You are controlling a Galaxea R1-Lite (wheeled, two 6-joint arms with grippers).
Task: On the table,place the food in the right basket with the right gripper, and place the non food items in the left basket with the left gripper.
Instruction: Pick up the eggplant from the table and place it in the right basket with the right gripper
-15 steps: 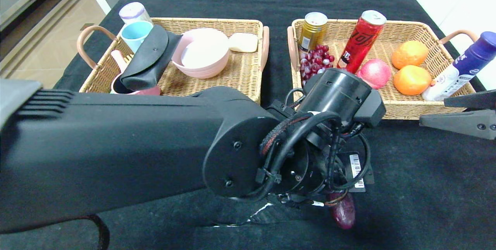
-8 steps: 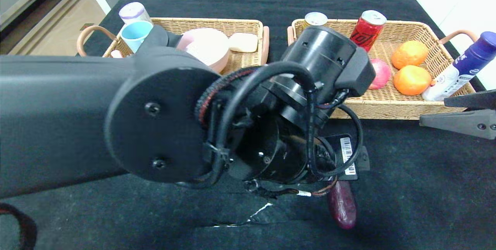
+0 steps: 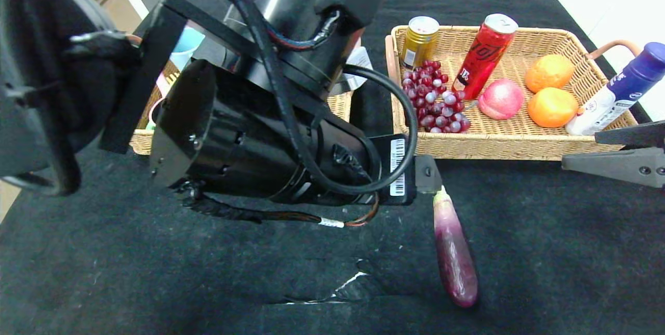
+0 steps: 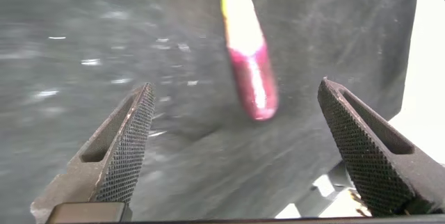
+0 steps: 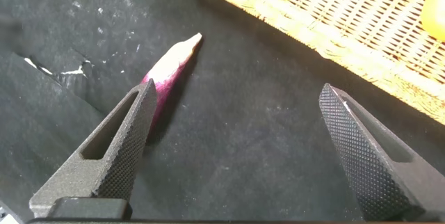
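- An eggplant [image 3: 454,252] lies alone on the black table [image 3: 545,252] at the near edge, pale tip pointing toward the baskets, outside both of them.
- The left gripper [image 4: 240,151] hangs above the cloth with fingers [image 4: 122,147] spread wide and nothing between them; its wrist view shows the eggplant [image 4: 250,64] on the table beyond the tips.
- The bulky left arm [image 3: 249,117] fills the left and middle of the head view, its wrist raised over the cloth just beside the eggplant's tip.
- The right gripper [image 5: 240,147] hovers at the table's right side, fingers [image 5: 361,154] also spread wide and empty, with the eggplant [image 5: 167,71] lying past one tip.
- Just past the eggplant sits the right basket [image 3: 499,140], holding grapes [image 3: 434,104], a peach [image 3: 501,98], two oranges [image 3: 550,91], a gold can [image 3: 418,41] and a red can [image 3: 483,54].
- A white bottle [image 3: 618,91] with a blue cap leans over that basket's right end.
- The left basket [image 3: 340,104] stands just left of the right one, mostly hidden behind the arm; a blue cup [image 3: 182,47] shows at its edge.
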